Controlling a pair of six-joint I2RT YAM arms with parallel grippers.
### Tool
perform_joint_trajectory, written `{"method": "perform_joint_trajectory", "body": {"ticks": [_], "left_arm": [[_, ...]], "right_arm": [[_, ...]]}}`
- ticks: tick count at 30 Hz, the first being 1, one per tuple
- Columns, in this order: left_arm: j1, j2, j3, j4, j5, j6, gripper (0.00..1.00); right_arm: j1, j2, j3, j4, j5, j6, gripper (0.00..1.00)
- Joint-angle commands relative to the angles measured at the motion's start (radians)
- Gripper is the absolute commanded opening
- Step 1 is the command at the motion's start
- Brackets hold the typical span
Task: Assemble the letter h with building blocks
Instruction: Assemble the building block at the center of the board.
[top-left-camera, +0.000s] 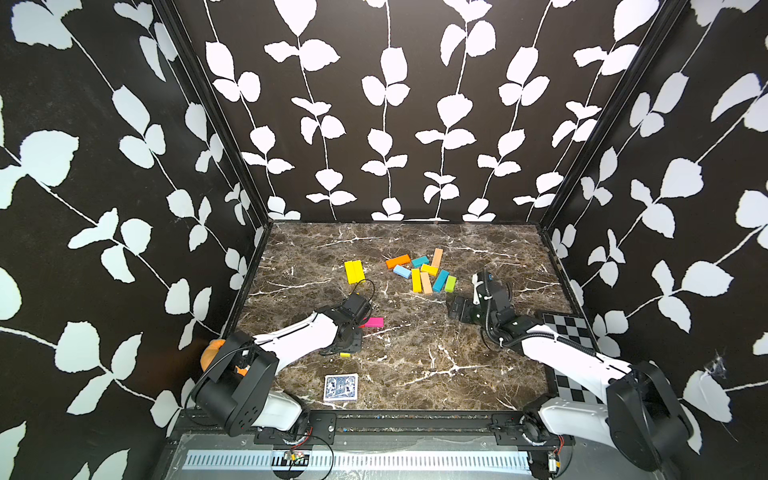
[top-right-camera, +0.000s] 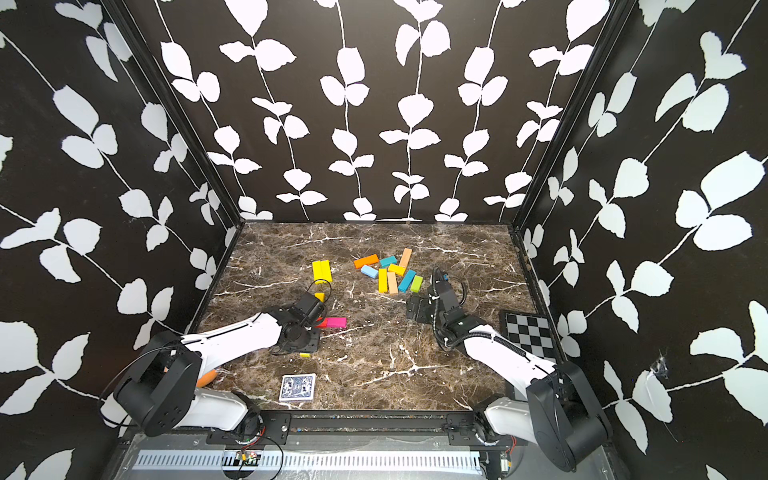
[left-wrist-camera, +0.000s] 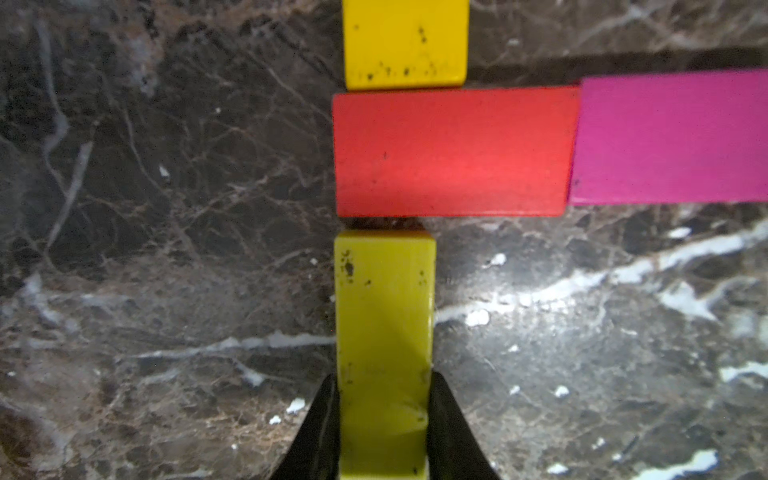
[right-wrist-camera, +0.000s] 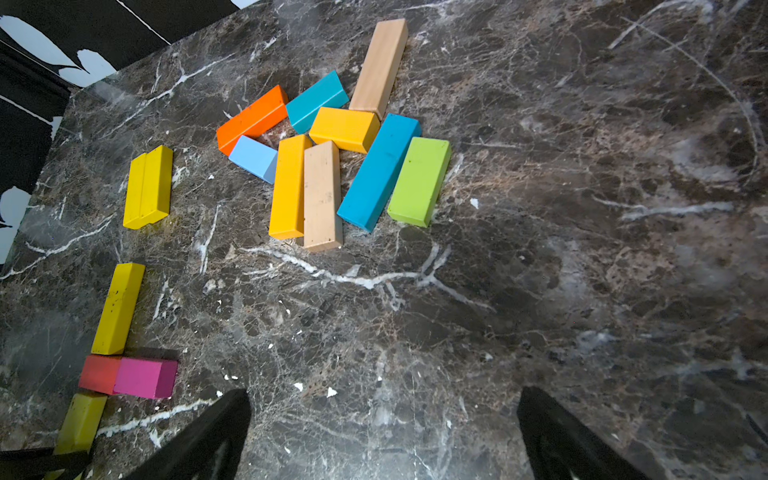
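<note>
Far left first: the left gripper (left-wrist-camera: 382, 388) is clamped on the near end of the lower yellow bar (left-wrist-camera: 384, 299), jaws pinching its long sides, low over the marble table (top-left-camera: 415, 365). Whether the bar is fully down I can't tell. It's the bottom half of the stem of the letter h (right-wrist-camera: 120, 376), which sits at about nine o'clock from the table's centre. Its far end is a sliver short of the red bar (left-wrist-camera: 453, 151), apart, not touching. The upper yellow bar (left-wrist-camera: 405, 41) butts the red one from the other side, and the pink bar (left-wrist-camera: 673, 139) extends the crossbar. To do this well, I'd say: slide it straight along its length until it meets the red, keep the outer edges flush, then release and lift straight off so nothing twists. The short leg isn't there yet, and there's bare marble at six o'clock from the pink end for it. The playing card (top-left-camera: 340, 387) lies at seven o'clock, well apart, with a pair of yellow bars (top-left-camera: 354, 272) at eleven. Moving right, the loose building blocks (top-left-camera: 429, 269) huddle at twelve to one o'clock, touching one another. The right gripper (right-wrist-camera: 382, 432) hovers at three o'clock, jaws wide, holding nothing, with free marble beneath. A checkerboard (top-left-camera: 569, 332) lines the right edge at four o'clock.
</note>
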Motion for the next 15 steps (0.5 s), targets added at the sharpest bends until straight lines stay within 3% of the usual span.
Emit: {"method": "perform_joint_trajectory", "body": {"ticks": [1,10,15], "left_arm": [[0.007,0.005,0.015,0.01,-0.003,-0.004,0.19],[0.01,0.008,0.015,0.009,-0.008,-0.002,0.26],[0.01,-0.003,0.014,0.01,-0.008,0.0,0.41]], "right_arm": [[-0.007,-0.021,-0.009,0.032,0.001,0.015,0.99],[-0.01,-0.024,-0.01,0.035,-0.003,0.016,1.0],[-0.01,-0.024,-0.013,0.037,-0.01,0.016,1.0]]}}
